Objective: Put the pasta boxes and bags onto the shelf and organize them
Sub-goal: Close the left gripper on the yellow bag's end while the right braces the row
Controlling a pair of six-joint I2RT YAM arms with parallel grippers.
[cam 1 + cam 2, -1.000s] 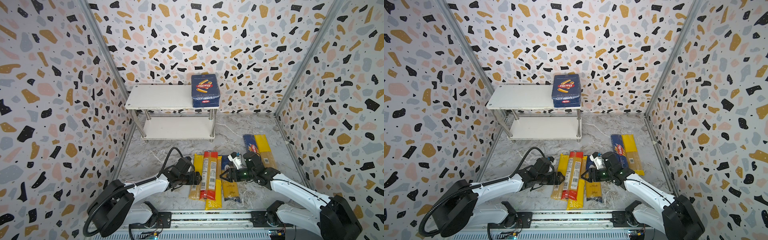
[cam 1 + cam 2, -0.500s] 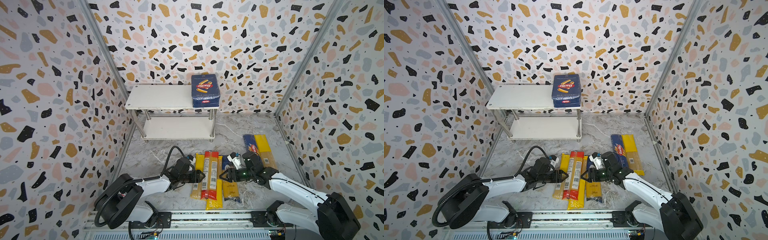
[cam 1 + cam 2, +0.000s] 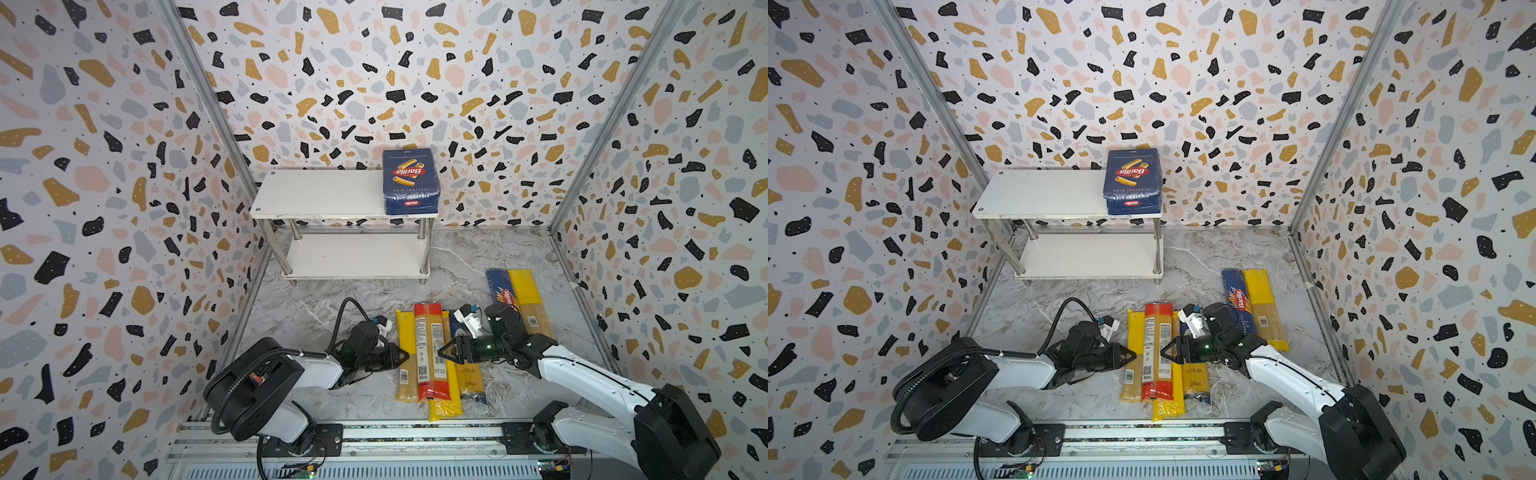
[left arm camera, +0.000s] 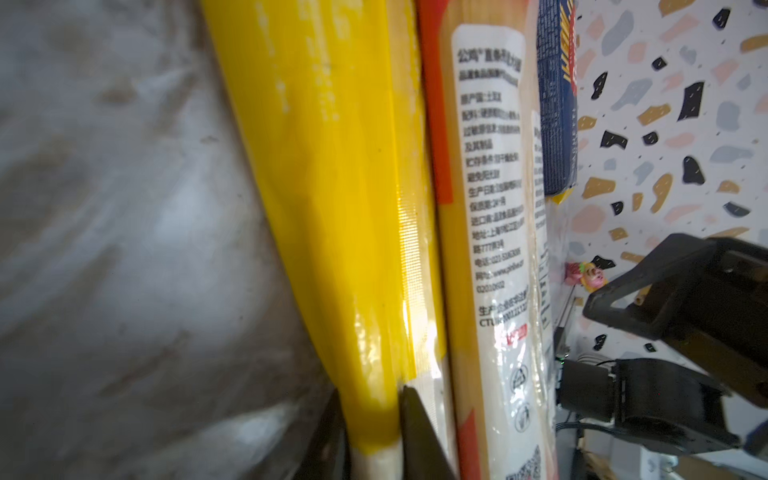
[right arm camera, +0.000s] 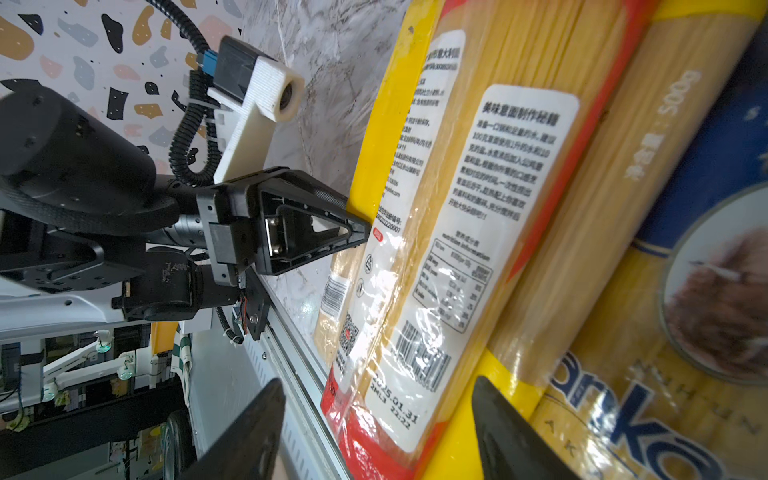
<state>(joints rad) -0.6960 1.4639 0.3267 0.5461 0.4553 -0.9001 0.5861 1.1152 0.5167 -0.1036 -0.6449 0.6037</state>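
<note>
The left pincer (image 3: 402, 356) is clenching the leftmost yellow-ended bag (image 3: 406, 382) by its edge; the right pincer (image 3: 442, 351) is hovering released over the red-ended bag (image 3: 428, 332).

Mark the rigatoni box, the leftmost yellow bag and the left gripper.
rigatoni box (image 3: 410, 176): in a top view, logo face on top.
leftmost yellow bag (image 3: 405, 323): in a top view, yellow far end.
left gripper (image 3: 404, 355): in a top view, fingertips at that bag's edge.

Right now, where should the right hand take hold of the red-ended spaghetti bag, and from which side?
Mid-length, across its narrow width, from above: the red-ended bag lies flat, long and slim, partly atop a yellow-ended bag, so both long edges look reachable. The open right hand hovers beside it.
</note>
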